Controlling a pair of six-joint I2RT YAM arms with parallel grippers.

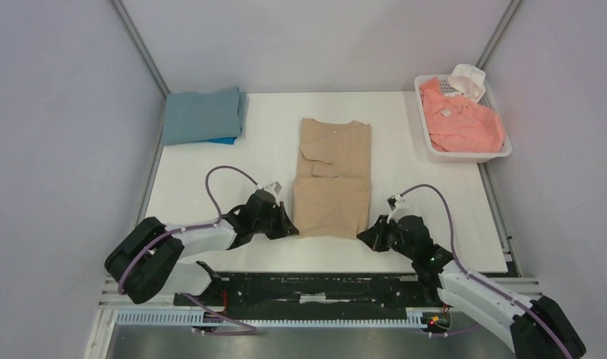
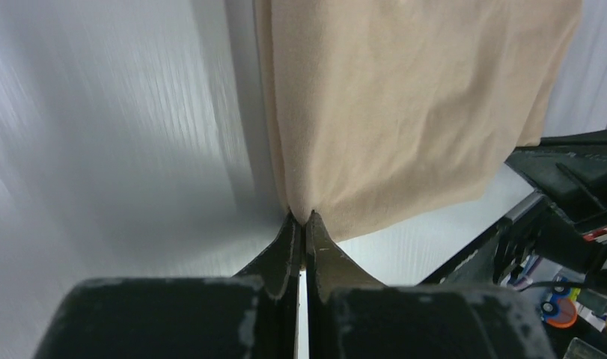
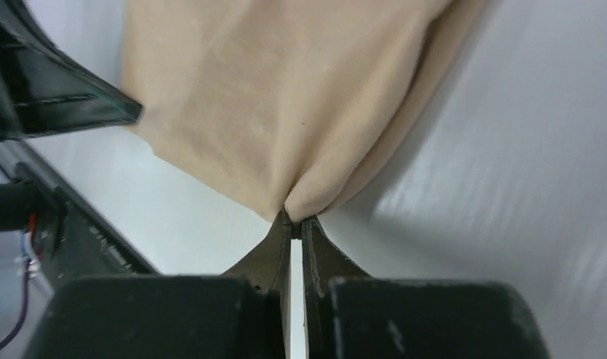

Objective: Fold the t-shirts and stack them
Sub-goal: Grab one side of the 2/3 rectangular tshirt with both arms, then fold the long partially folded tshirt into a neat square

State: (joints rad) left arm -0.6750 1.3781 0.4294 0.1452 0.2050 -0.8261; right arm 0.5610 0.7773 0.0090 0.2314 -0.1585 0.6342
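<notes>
The tan t-shirt lies in the middle of the table, sides folded in to a long strip, collar at the far end. My left gripper is shut on its near left corner; in the left wrist view the tan cloth is pinched at the gripper's tips. My right gripper is shut on the near right corner; in the right wrist view the cloth bunches at the gripper's tips. A folded grey-blue t-shirt lies on a bright blue one at the far left. A salmon-pink t-shirt fills the basket.
The white perforated basket stands at the far right corner with a white cloth at its back. Grey walls close in the left, right and far sides. The black rail runs along the table's near edge.
</notes>
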